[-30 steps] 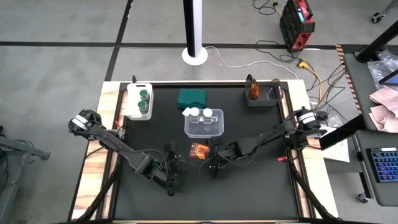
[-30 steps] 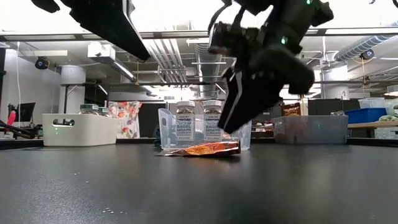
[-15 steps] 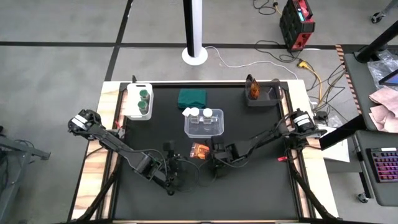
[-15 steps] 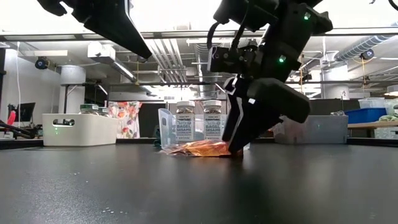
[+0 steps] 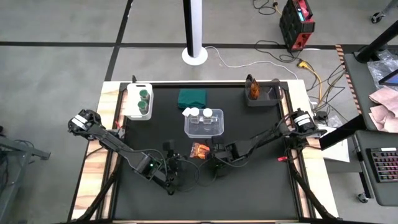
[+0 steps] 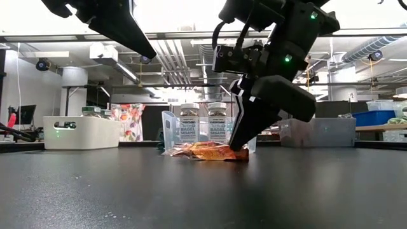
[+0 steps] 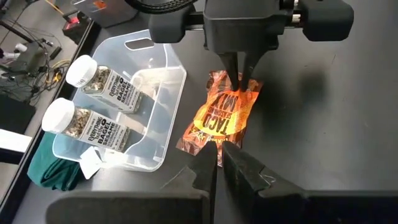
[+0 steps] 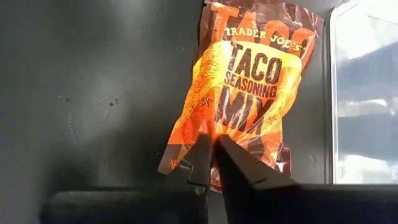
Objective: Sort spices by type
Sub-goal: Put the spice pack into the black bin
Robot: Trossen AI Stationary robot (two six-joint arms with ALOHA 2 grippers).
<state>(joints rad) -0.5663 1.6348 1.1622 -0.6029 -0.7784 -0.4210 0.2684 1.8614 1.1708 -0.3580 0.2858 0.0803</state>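
Table (image 5: 261, 186): black mat surface set in a pale wooden frame.

Orange-red flat foil packet (image 5: 199, 150), printed "Taco Seasoning Mix" (image 8: 249, 93): lies on the table just in front of the clear plastic bin, near the middle; one end lifted slightly off the surface in the low view (image 6: 206, 151).

Right gripper (image 5: 213, 151): lowered beside the packet, fingers pinched narrow on the packet's edge (image 7: 242, 79); in its own wrist view the two dark fingers (image 8: 233, 163) meet over the packet's lower border.

Left gripper (image 5: 177, 167): hangs above the table just short of the packet, on the near-left side, fingers closed together and holding nothing (image 7: 216, 163).

Clear rectangular plastic bin (image 5: 217, 129): behind the packet, mid-table. Two clear jars with white lids (image 5: 200, 113) rest at its far rim; both stand upright, labels reading "Bagel Sesame" (image 7: 99, 87). A third such jar cannot be made out.

White handled plastic tub (image 5: 131, 102): far-left part of the table, holding two round green-lidded jars (image 5: 143, 99), one behind the other.

Grey shallow tray (image 5: 268, 98): far-right part of the table; a second orange-red packet (image 5: 253, 90) stands upright at its left end.

Dark green folded cloth (image 5: 192, 98): on the table behind the clear bin, between tub and tray.
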